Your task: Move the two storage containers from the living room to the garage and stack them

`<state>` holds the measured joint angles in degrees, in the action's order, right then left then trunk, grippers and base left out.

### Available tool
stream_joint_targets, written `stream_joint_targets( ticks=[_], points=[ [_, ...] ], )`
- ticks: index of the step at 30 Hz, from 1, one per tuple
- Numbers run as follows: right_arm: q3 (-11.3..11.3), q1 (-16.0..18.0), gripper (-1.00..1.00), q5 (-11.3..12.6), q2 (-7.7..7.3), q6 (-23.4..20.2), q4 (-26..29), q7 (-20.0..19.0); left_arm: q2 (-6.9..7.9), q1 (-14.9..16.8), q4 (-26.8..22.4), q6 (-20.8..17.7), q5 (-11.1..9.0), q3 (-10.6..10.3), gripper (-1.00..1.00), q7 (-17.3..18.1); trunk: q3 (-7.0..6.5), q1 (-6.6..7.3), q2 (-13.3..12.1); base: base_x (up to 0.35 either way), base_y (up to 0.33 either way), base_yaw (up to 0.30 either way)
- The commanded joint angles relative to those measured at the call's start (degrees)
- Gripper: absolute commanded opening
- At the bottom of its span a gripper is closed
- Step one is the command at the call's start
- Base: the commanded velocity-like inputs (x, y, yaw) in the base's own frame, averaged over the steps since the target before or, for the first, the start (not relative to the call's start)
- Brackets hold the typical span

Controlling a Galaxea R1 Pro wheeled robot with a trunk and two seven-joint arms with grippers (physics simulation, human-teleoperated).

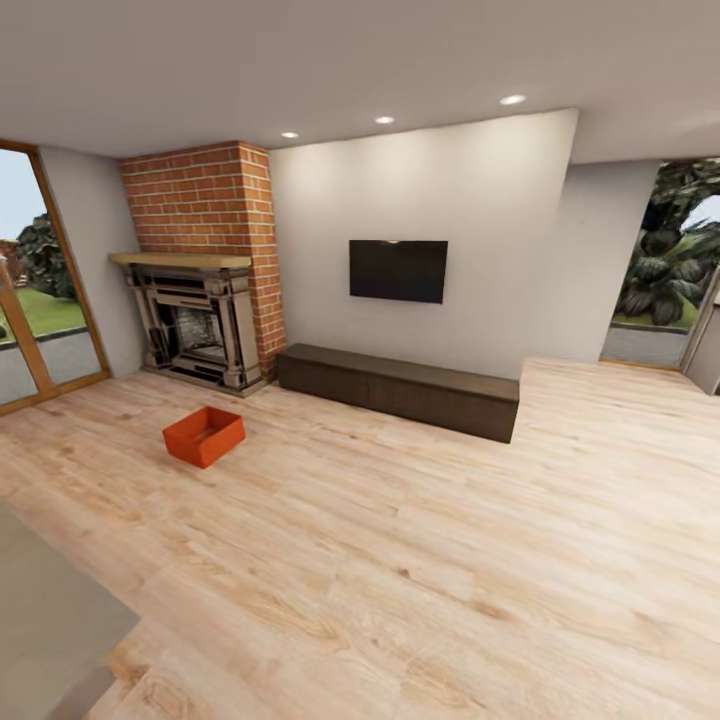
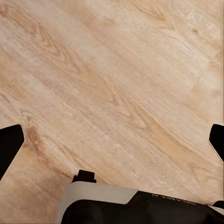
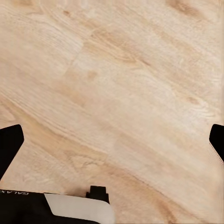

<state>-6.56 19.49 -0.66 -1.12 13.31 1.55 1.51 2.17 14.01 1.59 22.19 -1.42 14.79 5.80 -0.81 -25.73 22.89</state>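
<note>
Wood-plank flooring holds one storage container — well apart from both grippers' spread, empty fingers.

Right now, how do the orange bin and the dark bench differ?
The bin is small, orange-red and open-topped; the bench is long, dark brown and closed. The bin sits alone on the floor, turned at an angle to the wall, near the fireplace; the bench runs along the wall below the TV. Both rest on the wood floor.

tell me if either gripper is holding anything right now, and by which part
Nothing is held. Both the left gripper and right gripper hang open over bare wood floor. The one orange container in sight sits untouched near the fireplace.
</note>
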Motion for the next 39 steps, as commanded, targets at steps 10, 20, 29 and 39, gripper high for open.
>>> stream_joint_targets(
  ticks=[10,20,29,39],
  points=[
    [-0.38,0.02,1.00,-0.13,-0.01,0.14,-0.05,0.16,0.03,0.05,0.17,0.22,-0.16,0.42,1.00,0.44,0.02,-0.05,0.03,0.322,-0.079,0.000],
    [-0.43,0.02,1.00,-0.06,-0.02,0.14,-0.05,0.16,0.03,0.05,0.17,0.22,-0.16,0.42,1.00,0.44,0.02,-0.05,0.03,0.322,-0.045,0.000],
    [-0.38,0.02,1.00,-0.21,0.00,0.10,-0.14,0.16,0.10,0.06,0.17,0.22,-0.16,0.44,1.00,0.44,0.02,-0.05,0.03,0.323,-0.001,0.000],
    [-0.38,0.02,1.00,-0.30,-0.02,0.14,-0.16,0.16,0.14,0.05,0.17,0.14,-0.16,0.48,1.00,0.44,0.02,-0.05,0.03,0.324,0.000,0.000]
  ],
)
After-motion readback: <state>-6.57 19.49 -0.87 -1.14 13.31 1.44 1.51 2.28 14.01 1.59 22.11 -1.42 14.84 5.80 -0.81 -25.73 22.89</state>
